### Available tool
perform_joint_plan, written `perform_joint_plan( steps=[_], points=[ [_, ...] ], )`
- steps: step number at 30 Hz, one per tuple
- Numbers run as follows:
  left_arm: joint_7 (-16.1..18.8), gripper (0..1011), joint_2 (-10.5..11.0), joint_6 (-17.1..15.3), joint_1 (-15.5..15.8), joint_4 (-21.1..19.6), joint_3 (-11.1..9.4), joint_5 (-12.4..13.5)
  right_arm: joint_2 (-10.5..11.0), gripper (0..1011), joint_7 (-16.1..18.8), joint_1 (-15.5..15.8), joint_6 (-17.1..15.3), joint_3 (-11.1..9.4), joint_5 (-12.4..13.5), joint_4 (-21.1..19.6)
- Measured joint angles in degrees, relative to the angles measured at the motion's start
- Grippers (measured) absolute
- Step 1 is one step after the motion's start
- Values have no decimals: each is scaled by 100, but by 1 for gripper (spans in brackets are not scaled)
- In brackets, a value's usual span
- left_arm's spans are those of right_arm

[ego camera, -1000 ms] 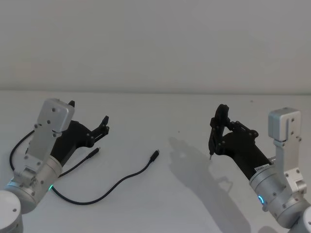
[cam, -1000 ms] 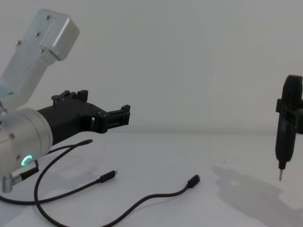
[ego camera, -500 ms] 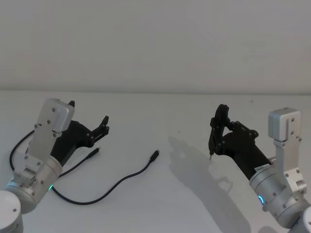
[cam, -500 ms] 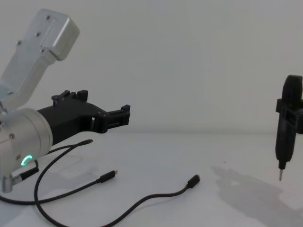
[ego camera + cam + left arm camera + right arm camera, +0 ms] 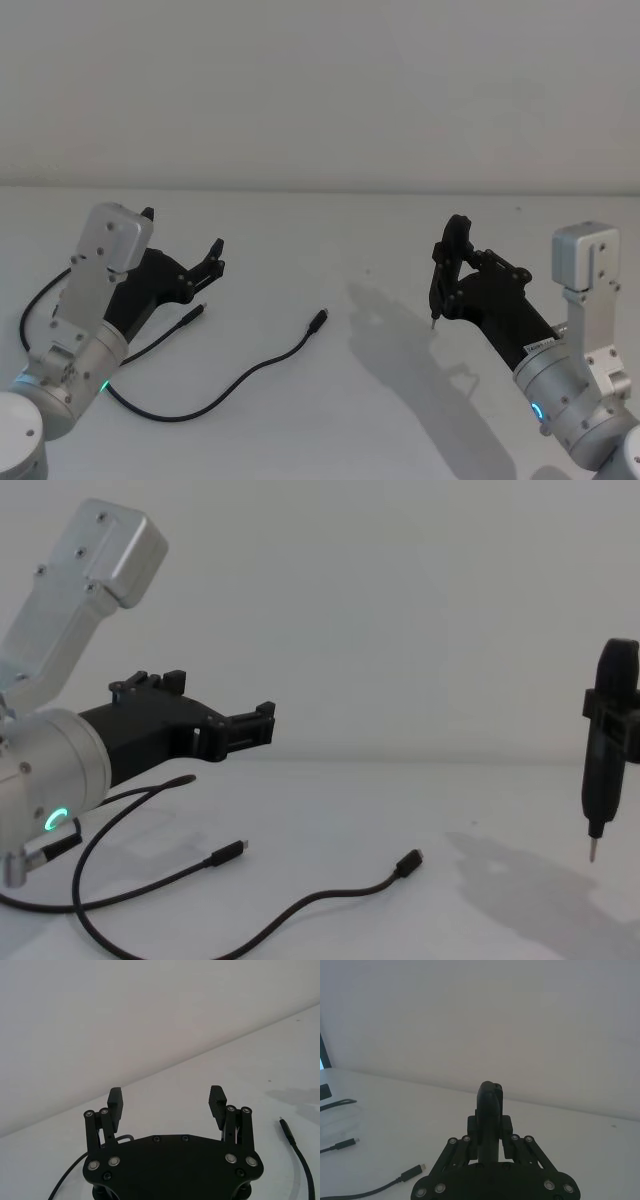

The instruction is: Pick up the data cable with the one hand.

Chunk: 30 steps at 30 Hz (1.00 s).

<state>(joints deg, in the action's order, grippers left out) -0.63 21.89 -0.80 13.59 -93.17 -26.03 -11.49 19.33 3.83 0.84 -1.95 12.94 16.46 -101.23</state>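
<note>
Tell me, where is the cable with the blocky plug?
The data cable lies on the table, centre-left in the head view, just right of the other cord and the open left gripper.

Bright, even, diffuse light. White desk (image 5: 300,430) and pale wall almost merge at horizon. Right gripper (image 5: 447,272) with pen-like tool (image 5: 598,770) casts soft grey shadow (image 5: 400,340) toward robot's left, so main light comes from its right. Same shadow shows faintly in left wrist view. Green ring light (image 5: 55,820) glows on silver wrist.
</note>
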Motion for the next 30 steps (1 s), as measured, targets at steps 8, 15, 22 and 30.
perform_joint_plan(
  steps=[8, 15, 22, 30],
  points=[
    [0, 1001, 0, 0, 0, 0, 0, 0, -15, 274, 3, -38, -6, 24, -26, 2],
    [0, 1001, 0, 0, 0, 0, 0, 0, -42, 274, 34, -193, -7, 145, -203, 7],
    [0, 1001, 0, 0, 0, 0, 0, 0, -98, 274, 60, -421, -7, 288, -417, 45],
    [0, 1001, 0, 0, 0, 0, 0, 0, -198, 275, 32, -576, -8, 338, -565, 109]
  ],
)
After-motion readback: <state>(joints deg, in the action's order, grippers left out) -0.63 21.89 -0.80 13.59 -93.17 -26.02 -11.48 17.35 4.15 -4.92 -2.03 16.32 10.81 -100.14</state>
